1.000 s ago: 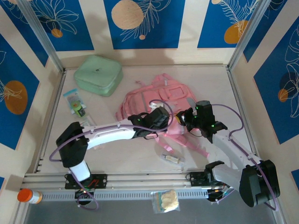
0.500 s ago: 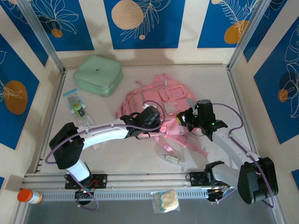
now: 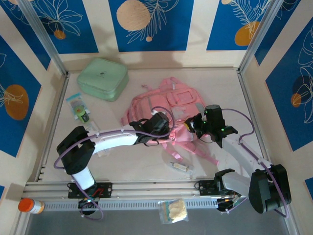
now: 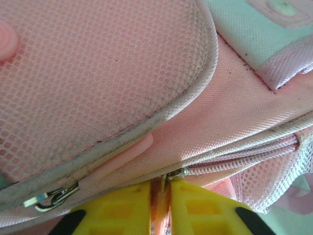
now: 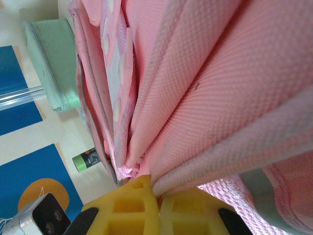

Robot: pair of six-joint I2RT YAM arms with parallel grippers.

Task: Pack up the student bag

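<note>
Left claw is closing on the zip pull of the bag, and it looks set to drag that zip along. Right claw is clenched on a fold of pink fabric at the bag's near right edge, most likely bracing it so the zip runs instead of the whole bag sliding. The bag lies flat mid-counter, between the two arms. The surface is pale wood, with a mint case in the far left corner and an orange-capped bottle by the front rail. Blue leaf-print walls stand all round.
</note>
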